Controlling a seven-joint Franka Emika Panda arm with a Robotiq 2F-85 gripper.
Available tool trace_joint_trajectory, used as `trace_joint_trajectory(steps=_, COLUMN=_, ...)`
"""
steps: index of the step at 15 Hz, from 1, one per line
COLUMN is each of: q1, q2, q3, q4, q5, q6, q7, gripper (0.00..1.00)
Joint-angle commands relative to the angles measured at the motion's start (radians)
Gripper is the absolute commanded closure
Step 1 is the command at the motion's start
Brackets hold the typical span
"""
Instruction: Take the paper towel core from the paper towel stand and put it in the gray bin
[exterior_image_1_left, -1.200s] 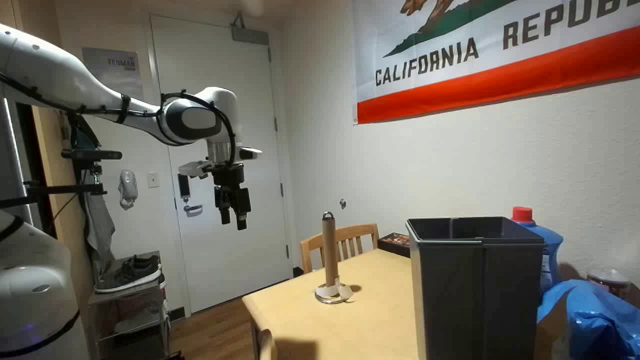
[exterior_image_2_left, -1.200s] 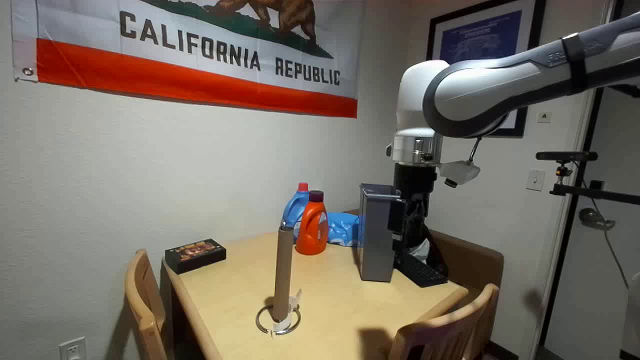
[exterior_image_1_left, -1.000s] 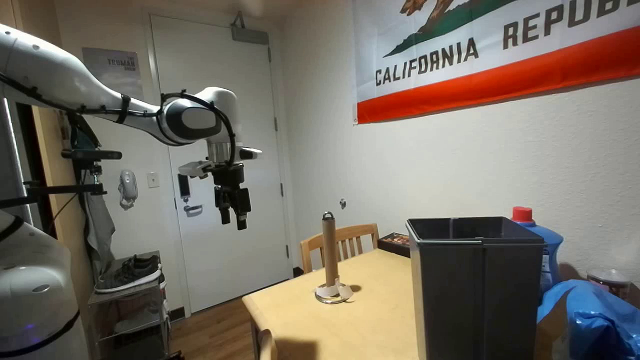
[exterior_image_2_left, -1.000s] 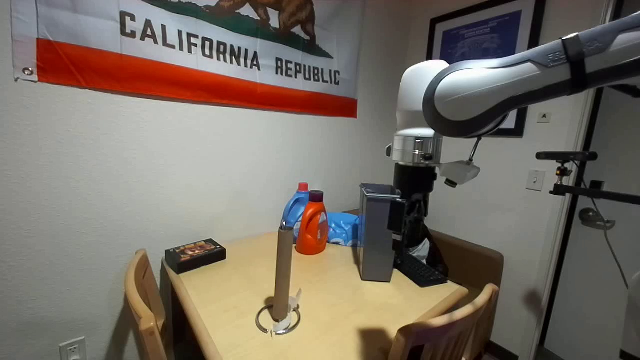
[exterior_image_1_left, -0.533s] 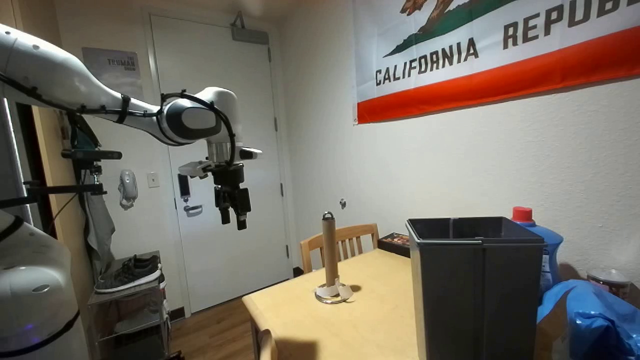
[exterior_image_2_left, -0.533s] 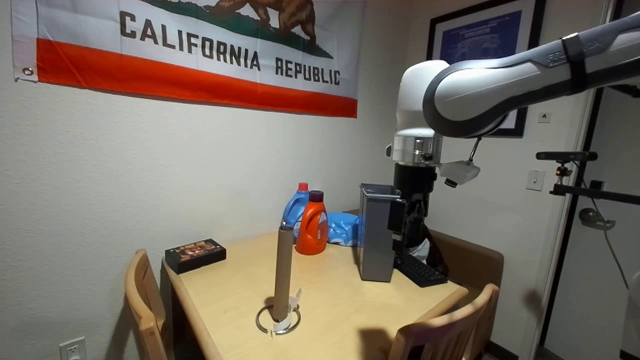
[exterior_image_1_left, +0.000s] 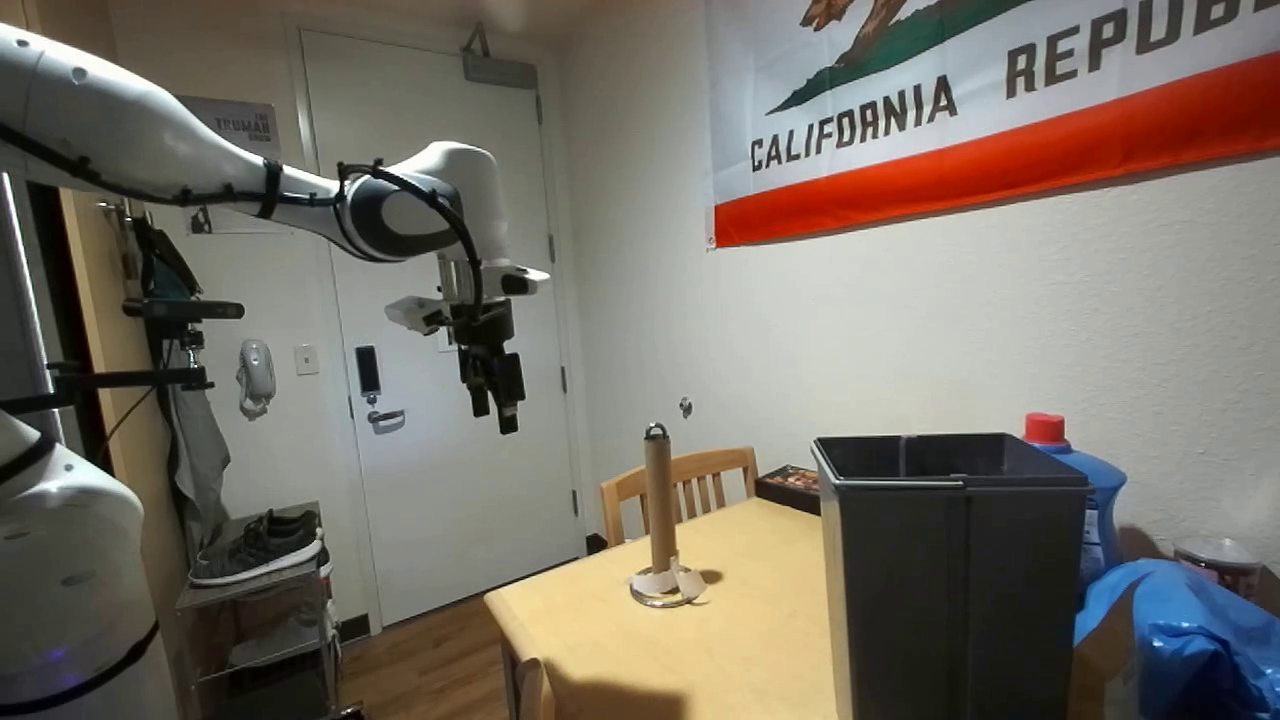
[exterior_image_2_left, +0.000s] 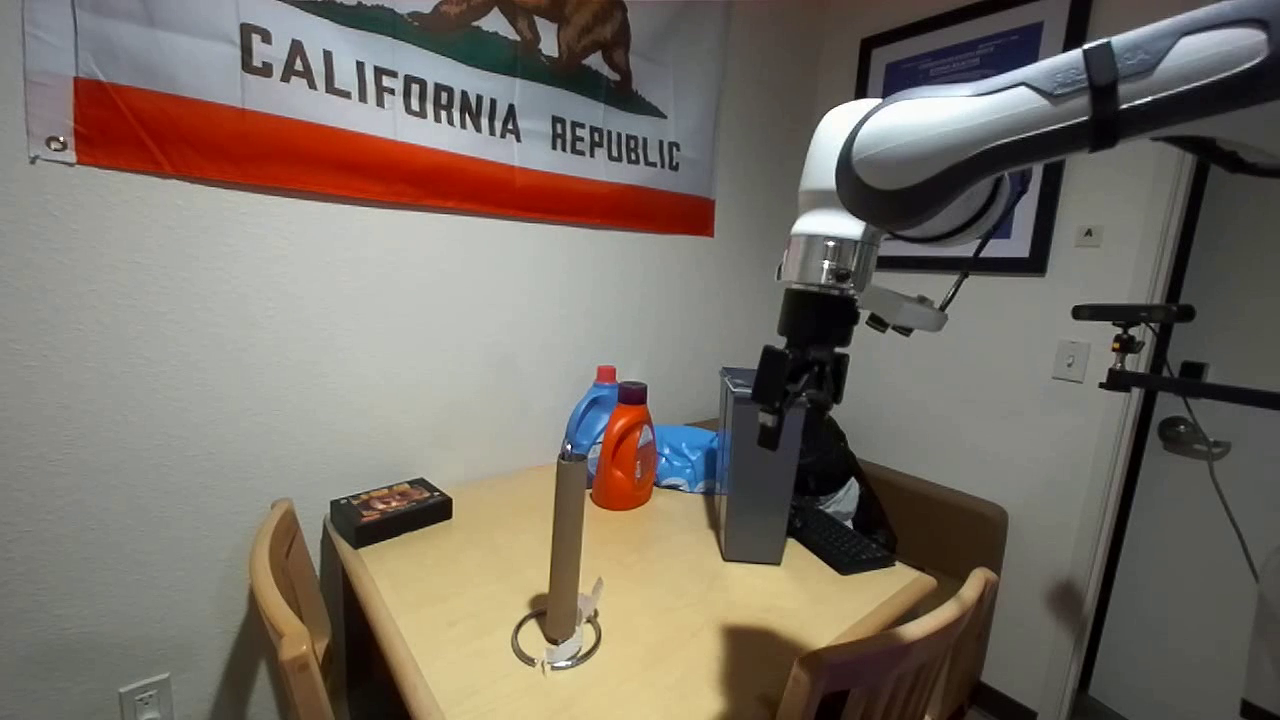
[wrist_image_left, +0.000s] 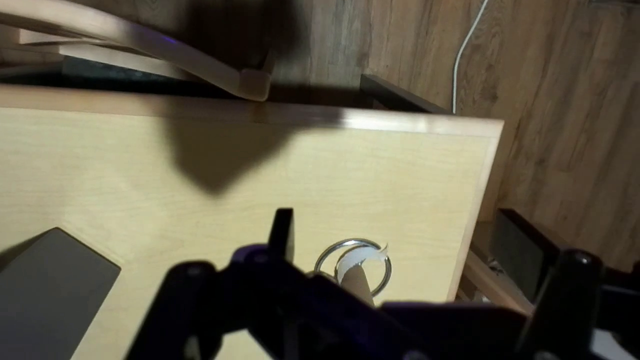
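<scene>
The paper towel core (exterior_image_1_left: 660, 505) is a slim brown-grey tube standing upright on the paper towel stand (exterior_image_1_left: 655, 604); both also show in an exterior view, core (exterior_image_2_left: 567, 550) and ring base (exterior_image_2_left: 516, 638). Torn white paper clings round the core's foot. In the wrist view the core (wrist_image_left: 357, 284) and the ring base (wrist_image_left: 354, 241) lie between the fingers, with the core's top hidden. My gripper (exterior_image_1_left: 495, 416) is open and empty, above the table and apart from the core; its fingers are wide apart in the wrist view (wrist_image_left: 402, 240). The gray bin (exterior_image_1_left: 900, 600) stands upright on the table.
The wooden table (exterior_image_2_left: 660, 610) has chairs (exterior_image_2_left: 890, 650) at its edges. Detergent bottles (exterior_image_2_left: 628, 460) and a blue bag (exterior_image_2_left: 688, 457) stand near the bin. A black box (exterior_image_2_left: 392, 510) lies near the wall and a keyboard (exterior_image_2_left: 840, 540) beside the bin.
The arm held still until about half a second ago. Since then my gripper has risen and moved somewhat toward the stand, still open. The core, stand and bin have not moved.
</scene>
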Motion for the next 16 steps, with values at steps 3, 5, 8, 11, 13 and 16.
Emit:
trace_joint_trajectory(steps=3, q1=-0.016, q2=0.030, q3=-0.016, q4=0.055, q5=0.046, q6=-0.004, q7=-0.007, gripper=0.00)
trace_joint_trajectory(steps=5, q1=-0.016, q2=0.036, q3=-0.017, q4=0.059, q5=0.049, q6=-0.004, q7=-0.007, gripper=0.00)
trace_joint_trajectory(steps=8, q1=-0.020, q2=0.097, q3=-0.045, q4=0.091, q5=0.101, q6=0.031, q7=0.007, gripper=0.00)
trace_joint_trajectory(steps=11, q1=-0.026, q2=0.179, q3=-0.075, q4=0.149, q5=0.195, q6=0.089, q7=0.015, gripper=0.00)
trace_joint_trajectory(steps=13, q1=-0.029, q2=0.246, q3=-0.088, q4=0.192, q5=0.246, q6=0.128, q7=0.012, gripper=0.00)
trace_joint_trajectory(steps=16, q1=-0.039, q2=0.373, q3=-0.094, q4=0.290, q5=0.285, q6=0.145, q7=0.034, gripper=0.00)
